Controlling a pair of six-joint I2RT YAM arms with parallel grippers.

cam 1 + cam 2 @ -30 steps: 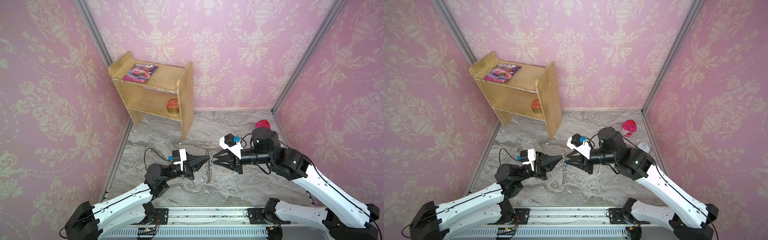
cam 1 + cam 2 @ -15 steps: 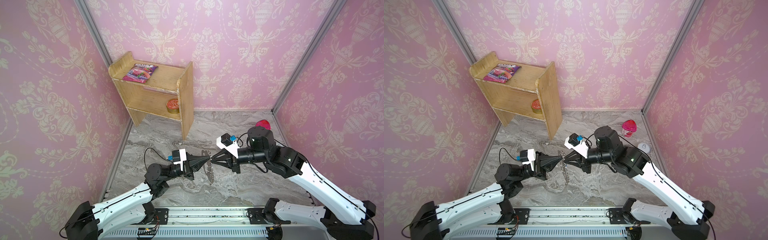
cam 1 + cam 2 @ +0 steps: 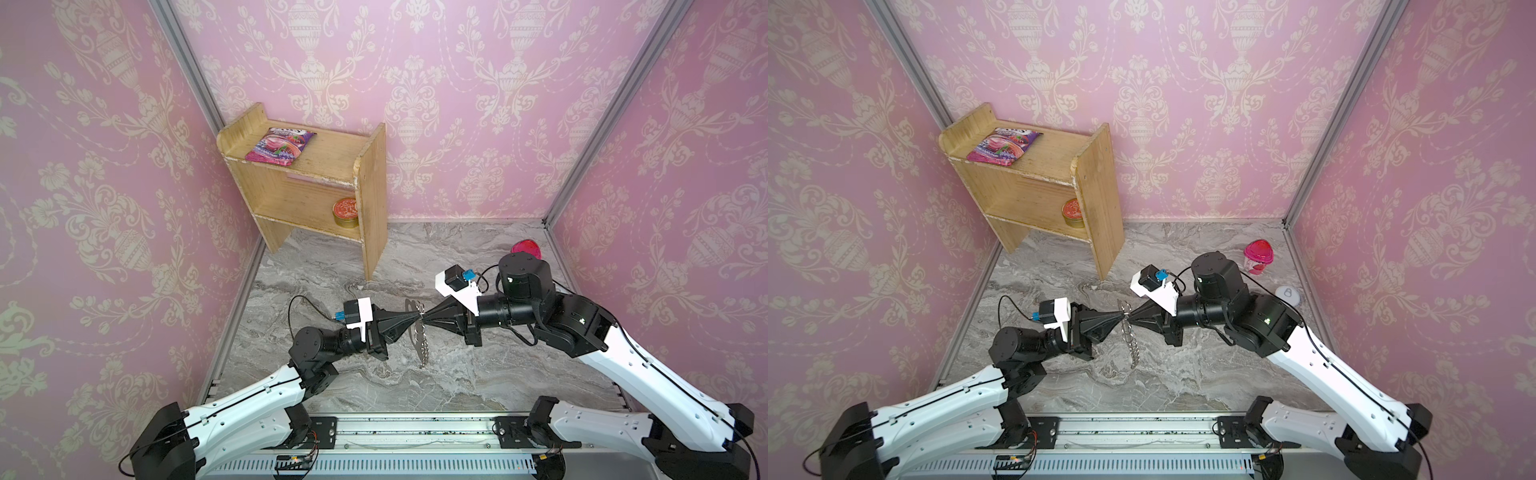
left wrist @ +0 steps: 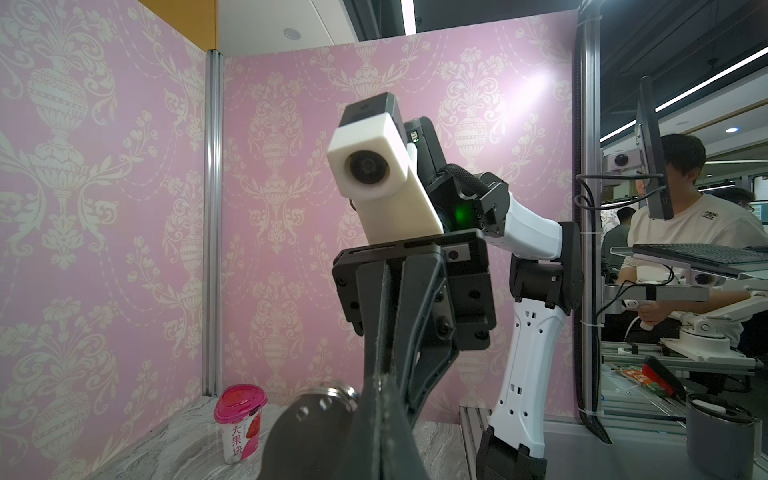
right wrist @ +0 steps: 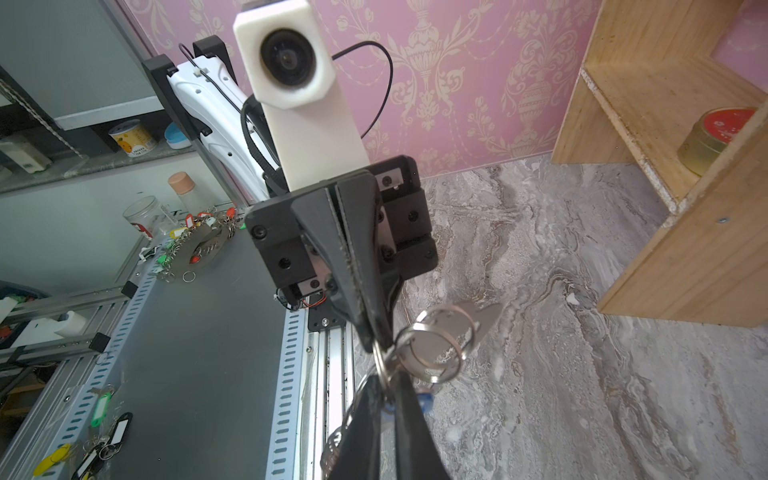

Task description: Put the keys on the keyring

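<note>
The keyring hangs edge-on above the marble floor in both top views, its small rings dangling below. My left gripper is shut on its upper part; the left wrist view shows the grey plate beside my shut fingers. My right gripper meets it tip to tip from the right. In the right wrist view my right gripper is shut on a silver ring of the keys. The keys' blue tag hangs just behind the fingers, and the plate's corner shows beyond.
A wooden shelf stands at the back left, holding a snack packet and a round tin. A pink-lidded cup and a small white round object sit at the back right near the wall.
My right gripper has moved left until its tip meets the left gripper's, and its jaws have closed on the ring. The left arm has held still with the keyring.
</note>
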